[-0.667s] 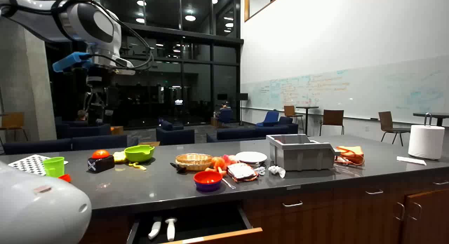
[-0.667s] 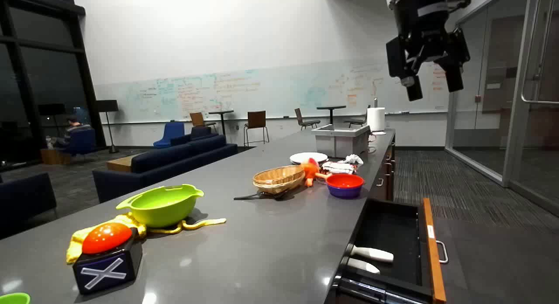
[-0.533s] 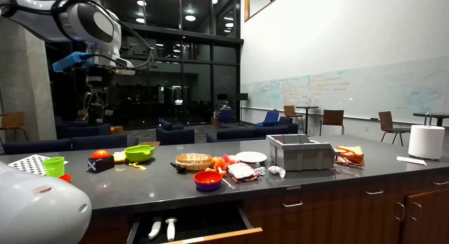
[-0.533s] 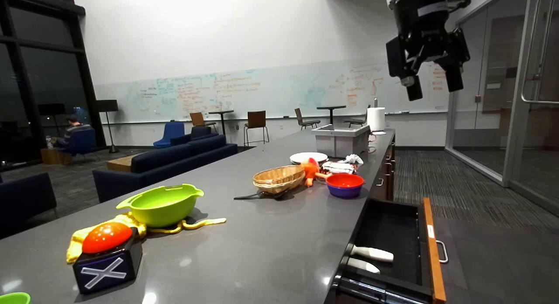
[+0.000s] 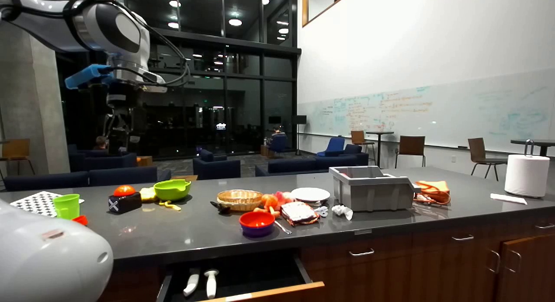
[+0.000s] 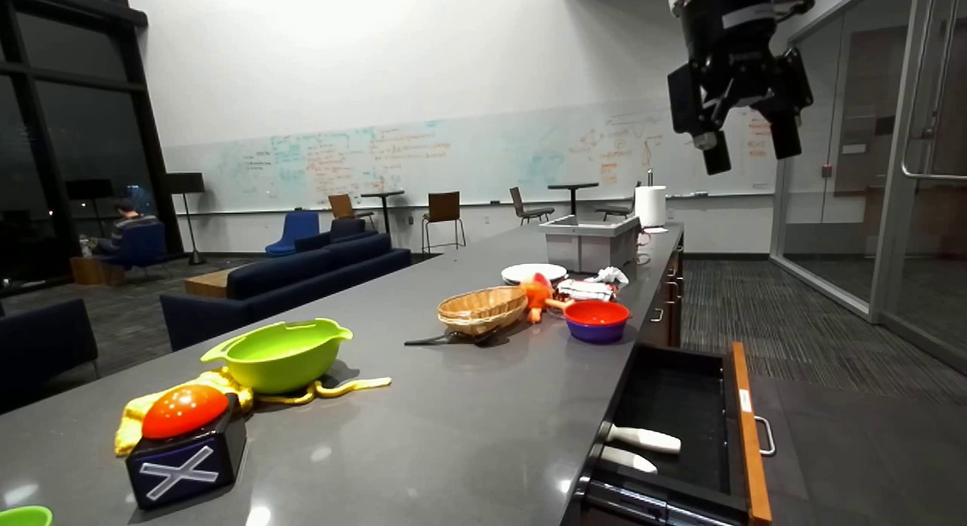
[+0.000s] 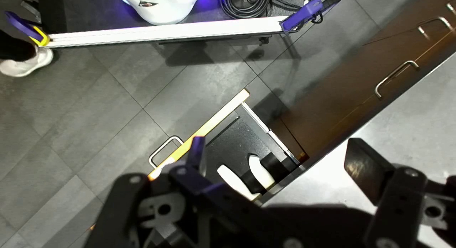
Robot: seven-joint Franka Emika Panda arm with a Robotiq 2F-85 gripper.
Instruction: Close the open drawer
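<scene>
The open drawer sticks out below the counter. Its wooden front [image 5: 277, 291] shows in an exterior view, and the drawer front [image 6: 749, 435] with its silver handle [image 6: 767, 437] shows in an exterior view. Two white-handled utensils [image 6: 642, 439] lie in its black interior. In the wrist view the drawer front [image 7: 217, 120] and handle [image 7: 164, 150] are below my gripper [image 7: 278, 153]; the left finger covers part of the front. My gripper [image 6: 752, 152] is open and empty, high above the counter and drawer, touching nothing. It is dark against the window in an exterior view [image 5: 122, 141].
The grey counter [image 6: 468, 413] bears a red-and-purple bowl [image 5: 256, 224] near the edge above the drawer, a wicker basket [image 5: 239, 200], a green bowl [image 5: 172, 190], a red-button box [image 5: 125, 199] and a grey bin [image 5: 373, 192]. A white rail [image 7: 167, 32] and a person's shoe [image 7: 26, 64] show in the wrist view.
</scene>
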